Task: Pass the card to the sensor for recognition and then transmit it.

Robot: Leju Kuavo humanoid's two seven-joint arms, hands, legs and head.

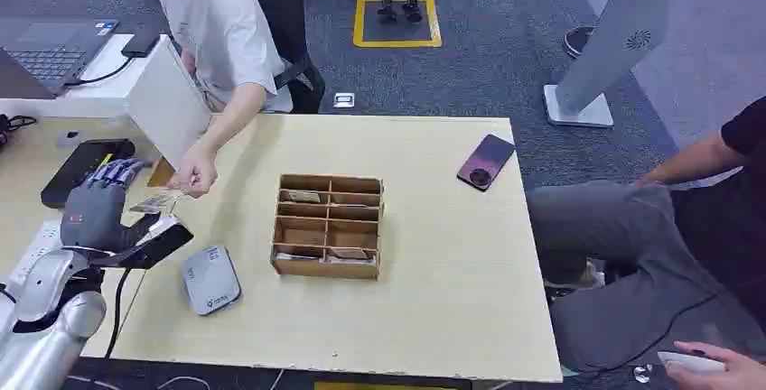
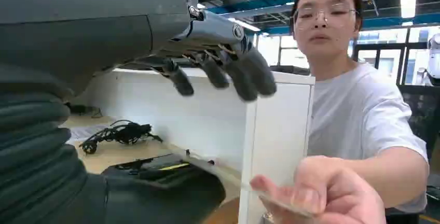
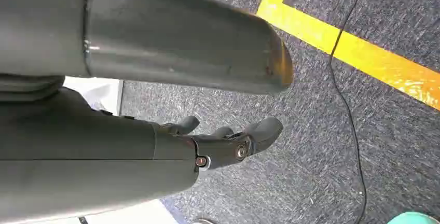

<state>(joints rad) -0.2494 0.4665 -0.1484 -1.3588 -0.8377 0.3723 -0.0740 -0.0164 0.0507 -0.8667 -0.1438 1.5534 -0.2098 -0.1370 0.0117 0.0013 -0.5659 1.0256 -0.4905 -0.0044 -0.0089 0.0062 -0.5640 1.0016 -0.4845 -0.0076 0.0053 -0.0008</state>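
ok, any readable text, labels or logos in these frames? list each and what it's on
No text can be read.
Grey sensor pad: small dark marks near its corners, too small to read.
Card between the left hand and the person's hand: print blurred.
Cards in the wooden organizer: too small.
White stand panel: spiral logo, no letters.

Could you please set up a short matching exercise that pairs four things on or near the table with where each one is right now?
Things:
1. card
2. phone
3. wooden organizer
4. right hand

Places:
A. hanging over the grey carpet
B. near the table's far right edge
C. middle of the table
D. pinched by the person's hand, just beside the left hand

Pairs: 1-D, 2-B, 3-C, 4-A
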